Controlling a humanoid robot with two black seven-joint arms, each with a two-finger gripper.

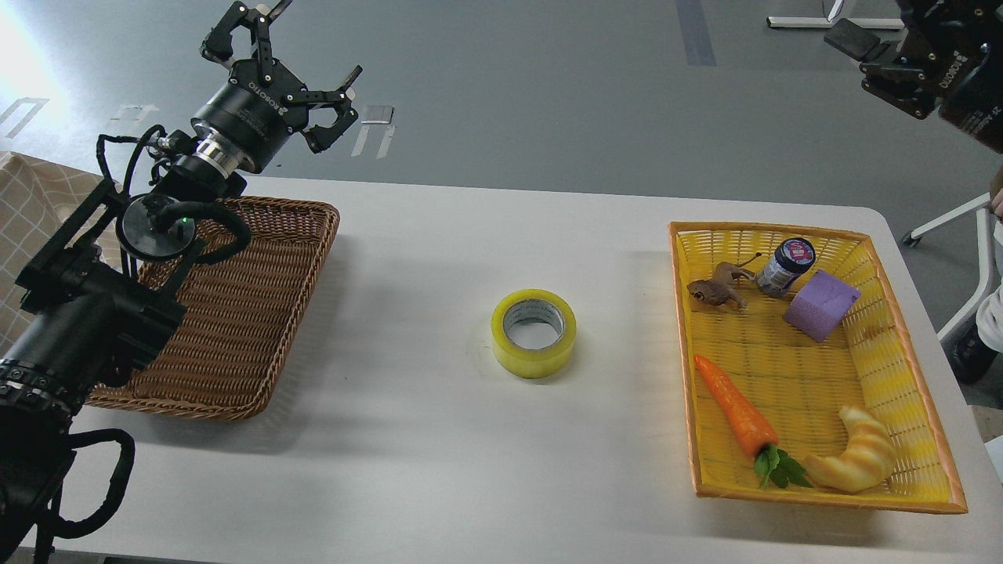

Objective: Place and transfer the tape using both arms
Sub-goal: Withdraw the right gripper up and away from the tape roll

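Observation:
The tape, a wide yellowish roll with a grey-white core, lies flat on the white table near its middle, with nothing touching it. My left gripper is open and empty, raised high above the far edge of the brown wicker basket, far left of the tape. My right gripper is at the top right corner, high above the floor beyond the table. Its fingers stand apart and hold nothing.
A yellow basket at the right holds a carrot toy, a croissant toy, a purple block, a small jar and a brown animal figure. A checked cloth lies at the far left.

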